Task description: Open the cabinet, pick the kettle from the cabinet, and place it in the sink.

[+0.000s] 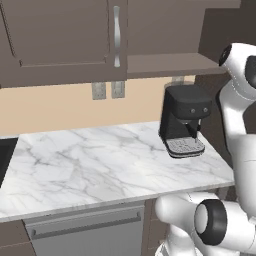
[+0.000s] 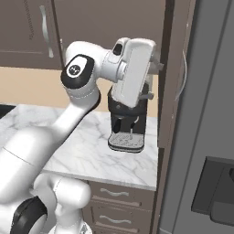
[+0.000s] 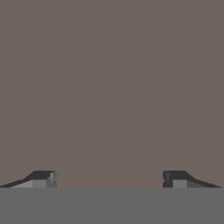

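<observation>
A simulated kitchen with a white marble counter below a dark brown wall cabinet. In the left base view, the cabinet's left door is closed, its curved silver handle upright near the door's right edge. To the right of that door a brown inner shelf is exposed, and it looks bare. In the right base view, a cabinet door stands edge-on, swung outward, just right of the hand.

A black coffee machine sits on the counter under the open section. A black edge at the far left of the counter is likely the sink.

The gripper faces a plain brown surface, apparently cabinet wood, with its two finger tips spread wide and nothing between them.

The kettle cannot be located from these angles. Opening appears done on one side; finding the kettle, grasping it and carrying it to the sink all remain.
</observation>
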